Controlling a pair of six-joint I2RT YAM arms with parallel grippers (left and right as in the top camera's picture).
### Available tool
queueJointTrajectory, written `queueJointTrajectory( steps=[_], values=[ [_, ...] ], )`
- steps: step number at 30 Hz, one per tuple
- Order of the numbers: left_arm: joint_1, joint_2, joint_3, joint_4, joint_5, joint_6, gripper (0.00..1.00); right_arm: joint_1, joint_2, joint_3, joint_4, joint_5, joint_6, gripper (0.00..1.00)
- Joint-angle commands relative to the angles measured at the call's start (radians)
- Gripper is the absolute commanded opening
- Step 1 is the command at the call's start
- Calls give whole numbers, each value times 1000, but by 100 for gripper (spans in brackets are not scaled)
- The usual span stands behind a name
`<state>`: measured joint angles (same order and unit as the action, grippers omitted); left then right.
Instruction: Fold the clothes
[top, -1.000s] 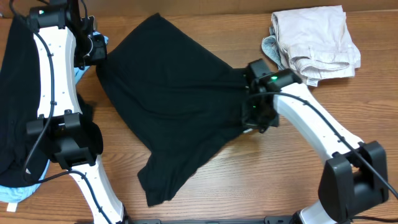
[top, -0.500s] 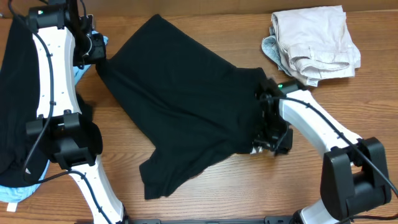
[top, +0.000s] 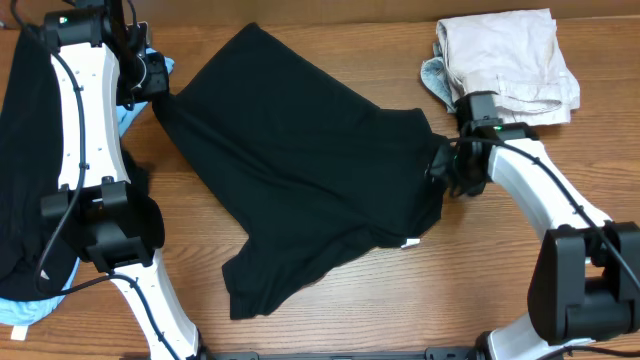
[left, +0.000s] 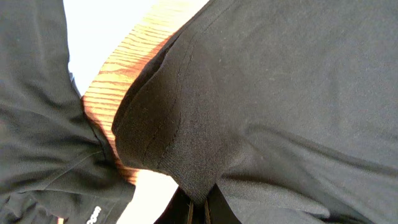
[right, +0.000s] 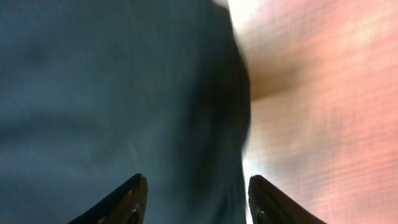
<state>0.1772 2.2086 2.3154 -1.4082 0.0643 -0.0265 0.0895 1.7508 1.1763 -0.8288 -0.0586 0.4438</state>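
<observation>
A large black T-shirt (top: 300, 160) lies spread diagonally across the middle of the wooden table, with a small white tag (top: 410, 243) at its lower right edge. My left gripper (top: 152, 78) is at the shirt's far left corner. In the left wrist view the gripper (left: 199, 208) is shut, pinching a fold of the black cloth (left: 168, 137). My right gripper (top: 447, 172) hovers at the shirt's right edge. In the right wrist view the gripper (right: 198, 196) stands open over the shirt's hem (right: 112, 93), with nothing held.
Folded beige clothes (top: 510, 60) sit at the back right, with a grey-blue piece (top: 435, 75) beside them, just behind the right arm. More black clothes (top: 20, 150) hang at the far left over a light-blue garment (top: 30, 312). Bare wood (top: 400, 300) lies in front of the shirt.
The right gripper let go of the shirt and opened. It pulled the cloth rightwards, then moved back and down to the right edge. The left gripper kept its hold.
</observation>
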Motion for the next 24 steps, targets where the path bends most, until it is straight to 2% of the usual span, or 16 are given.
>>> queueJointTrajectory(
  steps=[1,5,7,11,14,16,24],
  values=[
    [6,-11,16,8,3,-3,4,-27,60,21,71,19,-29,55],
    [6,-11,16,10,3,-3,4,-41,114,21,150,26,-55,50],
    [6,-11,16,15,3,-3,4,-40,134,21,185,49,-56,37],
    [6,-11,16,25,3,-3,4,-40,169,21,244,72,-59,19],
    [7,-11,16,29,2,-3,4,-40,203,21,299,66,-80,14],
    [8,-11,16,33,2,-3,5,-40,230,21,336,55,-81,5],
    [31,-11,16,21,-16,-66,4,-39,340,59,455,20,-154,4]
  ],
)
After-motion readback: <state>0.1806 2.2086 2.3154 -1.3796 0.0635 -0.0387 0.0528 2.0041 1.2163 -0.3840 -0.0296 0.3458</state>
